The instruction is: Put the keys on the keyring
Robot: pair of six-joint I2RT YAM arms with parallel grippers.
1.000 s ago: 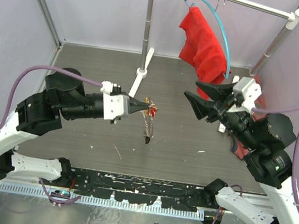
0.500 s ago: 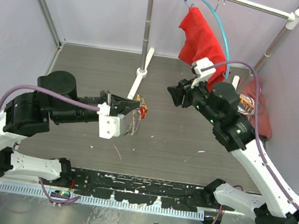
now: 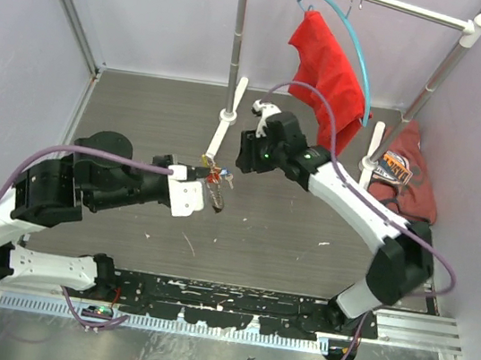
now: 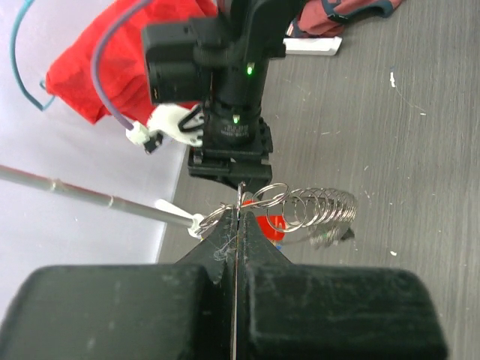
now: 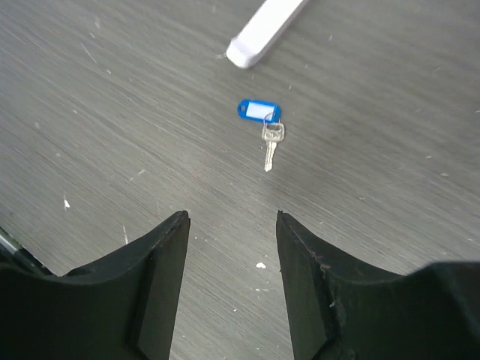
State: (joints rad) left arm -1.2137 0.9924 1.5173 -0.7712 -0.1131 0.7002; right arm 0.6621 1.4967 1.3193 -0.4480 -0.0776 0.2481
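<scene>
Hovering above the table [image 5: 390,195], the right gripper [image 5: 232,225] is about half open and carrying nothing, with the blue-tagged key [image 5: 268,135] lying flat just beyond its fingers. To the left, the left gripper [image 4: 237,219] is pinching the keyring [image 4: 268,193] tight in mid-air. I'm judging the flat key could skate away, or the thin wire could twist. The tag is showing no readable writing.

The keys [image 3: 215,176] look too tiny from above to tell apart. The left gripper [image 4: 238,215] hides part of the keyring [image 4: 270,193].
</scene>
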